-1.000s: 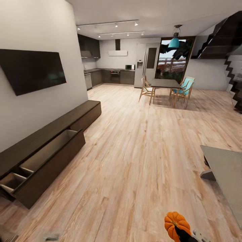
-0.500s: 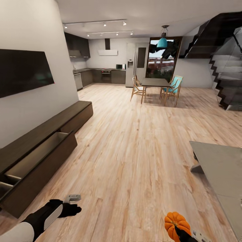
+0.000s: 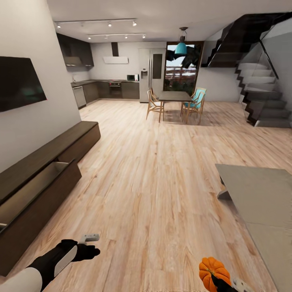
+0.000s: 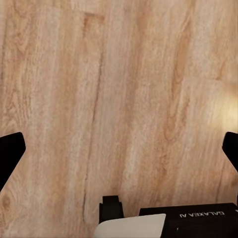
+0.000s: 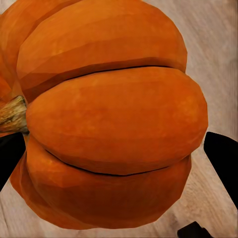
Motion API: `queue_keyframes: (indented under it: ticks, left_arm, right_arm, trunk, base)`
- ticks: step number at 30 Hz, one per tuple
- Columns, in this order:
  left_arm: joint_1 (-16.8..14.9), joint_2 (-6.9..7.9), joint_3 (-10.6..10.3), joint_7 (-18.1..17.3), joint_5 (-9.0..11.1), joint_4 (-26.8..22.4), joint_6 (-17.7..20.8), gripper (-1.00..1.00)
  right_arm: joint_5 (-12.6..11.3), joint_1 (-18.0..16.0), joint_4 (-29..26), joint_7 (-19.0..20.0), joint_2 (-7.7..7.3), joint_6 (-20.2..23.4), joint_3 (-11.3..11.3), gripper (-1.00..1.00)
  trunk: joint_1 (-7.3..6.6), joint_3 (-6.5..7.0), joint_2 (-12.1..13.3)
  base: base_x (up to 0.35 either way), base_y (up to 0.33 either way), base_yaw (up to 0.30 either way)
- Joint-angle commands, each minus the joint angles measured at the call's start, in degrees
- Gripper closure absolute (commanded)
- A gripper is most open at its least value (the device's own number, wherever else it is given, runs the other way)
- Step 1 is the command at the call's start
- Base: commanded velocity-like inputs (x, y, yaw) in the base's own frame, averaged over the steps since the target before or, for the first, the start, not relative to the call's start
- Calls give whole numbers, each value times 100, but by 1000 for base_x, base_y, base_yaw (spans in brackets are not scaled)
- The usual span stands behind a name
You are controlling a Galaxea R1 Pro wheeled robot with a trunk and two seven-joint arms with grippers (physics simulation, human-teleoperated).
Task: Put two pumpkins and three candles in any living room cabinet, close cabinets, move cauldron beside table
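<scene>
My right end effector (image 3: 221, 280) sits low at the near right of the head view, clamped around a bright orange ribbed pumpkin (image 3: 212, 272); in the right wrist view that pumpkin (image 5: 106, 116) bulges between my two dark fingers, its brownish stem lying off to one side, with pale wooden floor (image 5: 218, 64) behind it. My left end effector (image 3: 90, 238) hangs out over the floor (image 3: 162, 182) at the near left, at the end of my black and white forearm; in the left wrist view its dark fingertips (image 4: 10, 153) stand far apart at the edges of the picture with nothing but floor boards between them, so it is spread wide and holds nothing. Along the white wall on my left runs the long, low, dark brown cabinet (image 3: 61, 148), and its nearer drawer (image 3: 36, 190) is pulled out, showing a pale beige inside; I cannot tell whether anything lies in it. On my right, the grey tabletop (image 3: 259, 194) of the low table reaches into view, well apart from the cabinet across the open floor. Farther off stand a dark dining table with chairs (image 3: 174, 101), a kitchen against the back wall, a dark screen (image 3: 18, 83) on the left wall and a staircase (image 3: 263, 97) on the right.
</scene>
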Motion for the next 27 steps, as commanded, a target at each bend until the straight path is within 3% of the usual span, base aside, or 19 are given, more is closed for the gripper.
queue_keyframes:
  ticks: [1, 9, 21, 27]
  left_arm:
    - [-4, 5, -22, -8, 0, -8, 13, -100]
    - [-4, 23, -19, -8, -2, -8, 3, -100]
    - [-4, 19, -22, -15, -2, -8, -6, -100]
    - [-4, 10, -22, -13, -2, -8, -13, -100]
  right_arm:
    - [-21, -6, 10, 20, 13, -23, 41, 100]
    - [158, -6, 19, 11, 129, -31, 41, 100]
    - [194, -6, 20, 11, 154, -90, 41, 100]
    - [618, -6, 20, 3, 241, -96, 33, 100]
  trunk:
    - [0, -14, -4]
    - [0, -78, -4]
    - [0, -98, -4]
    - [0, -99, -4]
  base:
    - [0, 0, -173]
    - [28, 5, -168]
    - [274, 106, -31]
    - [296, 120, 0]
